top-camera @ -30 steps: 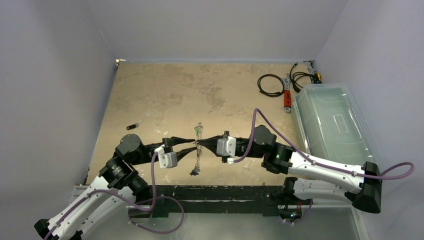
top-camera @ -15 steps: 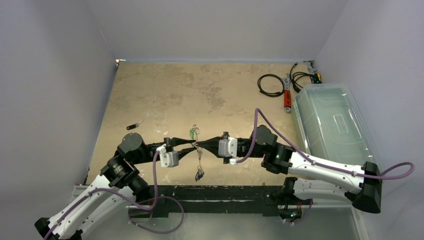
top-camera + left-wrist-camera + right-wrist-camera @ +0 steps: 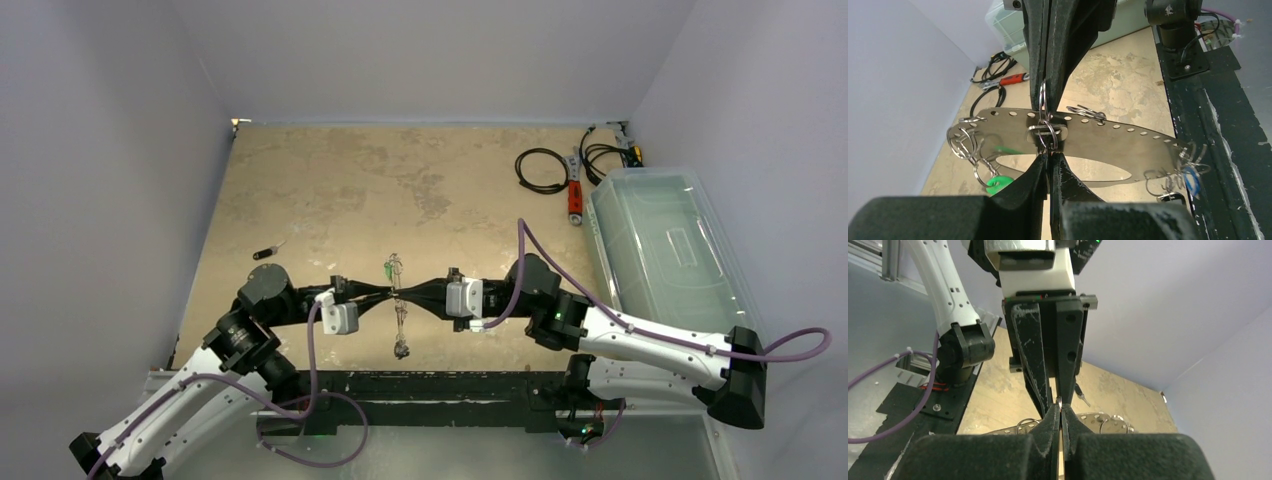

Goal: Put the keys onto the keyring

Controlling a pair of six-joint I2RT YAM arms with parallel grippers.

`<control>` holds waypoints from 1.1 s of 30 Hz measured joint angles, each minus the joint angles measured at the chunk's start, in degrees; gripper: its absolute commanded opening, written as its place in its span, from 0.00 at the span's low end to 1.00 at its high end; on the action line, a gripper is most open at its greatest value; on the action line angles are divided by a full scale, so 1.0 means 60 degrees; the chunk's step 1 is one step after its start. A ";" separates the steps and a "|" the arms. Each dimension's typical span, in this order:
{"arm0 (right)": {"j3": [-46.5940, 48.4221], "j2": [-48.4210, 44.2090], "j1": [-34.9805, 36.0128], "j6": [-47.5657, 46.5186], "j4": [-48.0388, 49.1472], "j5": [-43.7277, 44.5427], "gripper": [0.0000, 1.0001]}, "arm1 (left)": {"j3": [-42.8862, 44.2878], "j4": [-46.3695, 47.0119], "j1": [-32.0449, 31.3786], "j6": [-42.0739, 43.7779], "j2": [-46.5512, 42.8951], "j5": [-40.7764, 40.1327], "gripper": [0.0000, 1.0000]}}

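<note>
Silver metal, the keyring (image 3: 1128, 142) hangs in the air above the table (image 3: 330, 190), keys (image 3: 997, 184) dangling from its ends. Our left gripper (image 3: 1049, 161) and right gripper (image 3: 1060, 412) are both closed tight, pinching it at its middle from opposite sides.

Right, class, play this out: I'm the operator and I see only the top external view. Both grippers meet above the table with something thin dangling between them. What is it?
Observer: The left wrist view shows the keyring. One side is a flat crescent plate with a row of holes.
Operator: Where is it gripped?
Observer: At the plate's middle. The left gripper and right gripper pinch there from opposite sides, both shut.
Operator: Anything hanging on it?
Observer: A green tag hangs at one end, and a blue piece at the other.
</note>
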 measured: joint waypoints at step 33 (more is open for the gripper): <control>-0.0055 0.0029 0.0000 0.0342 0.0474 -0.0310 0.00 | -0.0091 0.0073 0.0000 0.0353 -0.1381 0.0503 0.35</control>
